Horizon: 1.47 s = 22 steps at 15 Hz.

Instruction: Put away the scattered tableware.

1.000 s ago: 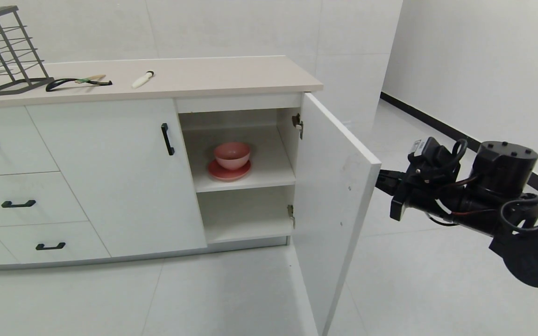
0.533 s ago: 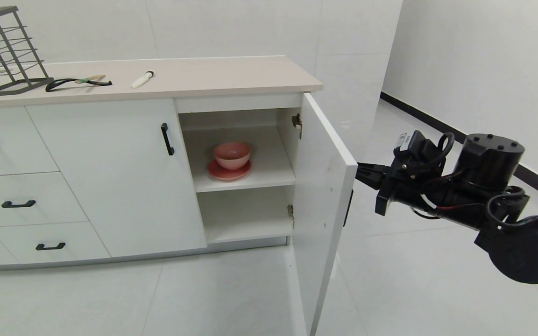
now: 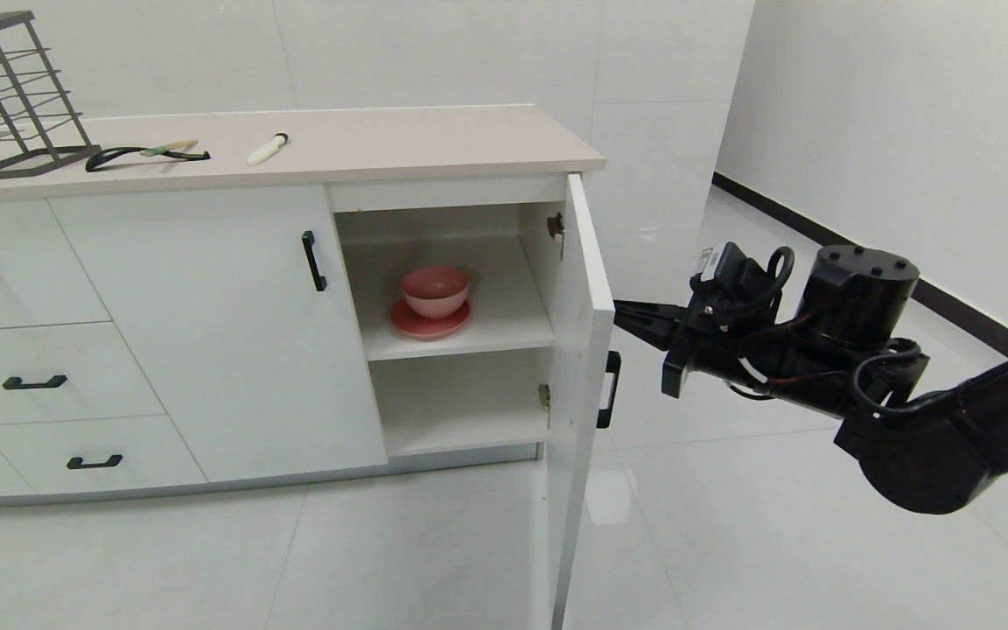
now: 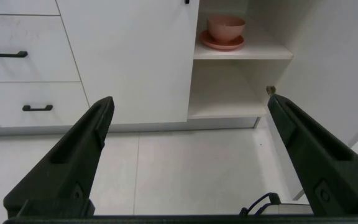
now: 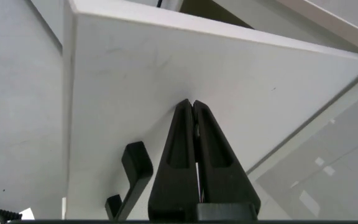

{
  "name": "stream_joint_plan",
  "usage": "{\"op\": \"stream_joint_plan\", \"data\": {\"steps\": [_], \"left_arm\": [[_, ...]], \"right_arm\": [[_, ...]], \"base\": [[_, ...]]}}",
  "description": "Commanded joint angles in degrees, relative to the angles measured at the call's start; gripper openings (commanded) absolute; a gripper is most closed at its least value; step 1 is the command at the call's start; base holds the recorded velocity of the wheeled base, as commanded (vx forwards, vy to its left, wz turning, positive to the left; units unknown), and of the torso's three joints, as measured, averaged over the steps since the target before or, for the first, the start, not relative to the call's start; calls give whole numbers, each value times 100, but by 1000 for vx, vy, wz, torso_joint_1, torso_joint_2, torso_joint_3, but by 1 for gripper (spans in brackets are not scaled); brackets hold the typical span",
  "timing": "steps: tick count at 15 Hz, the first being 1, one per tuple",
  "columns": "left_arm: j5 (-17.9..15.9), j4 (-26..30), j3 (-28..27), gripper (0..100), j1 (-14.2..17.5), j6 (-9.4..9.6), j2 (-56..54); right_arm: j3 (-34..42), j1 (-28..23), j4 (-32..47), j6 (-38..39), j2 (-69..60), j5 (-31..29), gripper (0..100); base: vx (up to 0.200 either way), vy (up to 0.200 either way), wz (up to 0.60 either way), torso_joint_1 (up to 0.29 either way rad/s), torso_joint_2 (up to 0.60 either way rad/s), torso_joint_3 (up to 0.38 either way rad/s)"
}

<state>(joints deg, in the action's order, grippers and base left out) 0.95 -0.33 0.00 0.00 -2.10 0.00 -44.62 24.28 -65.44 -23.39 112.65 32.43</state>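
right now the pink bowl (image 3: 434, 289) sits on the pink plate (image 3: 428, 326), both on the upper shelf (image 3: 508, 328) of the white cabinet (image 3: 447, 191), toward the left half of that shelf. a lower shelf (image 3: 460, 429) lies beneath it. the cabinet's right door (image 3: 576, 289) stands swung out on its hinges, almost edge-on to the head camera, with its black handle (image 3: 609, 389) on the outer face, the side turned away from the shelves. the right gripper (image 3: 619, 312) comes in from the right near the door's top edge, just above the handle. its two fingers are pressed together with nothing between them, and their tips rest against the door's outer face. the left gripper (image 4: 189, 101) hangs low in front of the cabinet, well apart from it, with its fingers spread wide and holding nothing. the left door (image 3: 206, 332) is closed, and three drawers (image 3: 31, 350) with black pulls are stacked beside it. on the beige countertop (image 3: 434, 140) stand a dark wire rack (image 3: 10, 96) at the far left, a pair of black tongs (image 3: 145, 155) just beside it, and a small white utensil (image 3: 266, 149) a little further right.
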Motion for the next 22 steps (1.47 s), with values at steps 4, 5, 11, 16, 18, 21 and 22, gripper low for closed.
{"op": "stream_joint_plan", "data": {"steps": [4,5,11,16,18,21,22], "left_arm": [[2,-2,0,100,0,-1,0],[2,-2,0,100,0,-1,0],[2,-2,0,100,0,-1,0],[2,-2,0,100,0,-1,0],[2,-2,0,100,0,-1,0],[2,-2,0,100,0,-1,0],[2,-2,0,100,0,-1,0]], "right_arm": [[-443,200,5,1,345,9,0],[-557,235,5,1,442,9,0],[-1207,411,-4,1,978,18,0],[-1655,569,-4,10,1365,18,0],[-1875,595,-4,10,1505,18,0],[-2306,613,-13,10,1760,27,0],[-2394,648,-22,10,1848,27,0]], "base": [[0,0,0,0,0,0],[0,0,0,0,0,0],[0,0,0,0,0,0],[0,0,0,0,0,0],[0,0,0,0,0,0],[0,0,0,0,0,0],[0,0,0,0,0,0]]}}
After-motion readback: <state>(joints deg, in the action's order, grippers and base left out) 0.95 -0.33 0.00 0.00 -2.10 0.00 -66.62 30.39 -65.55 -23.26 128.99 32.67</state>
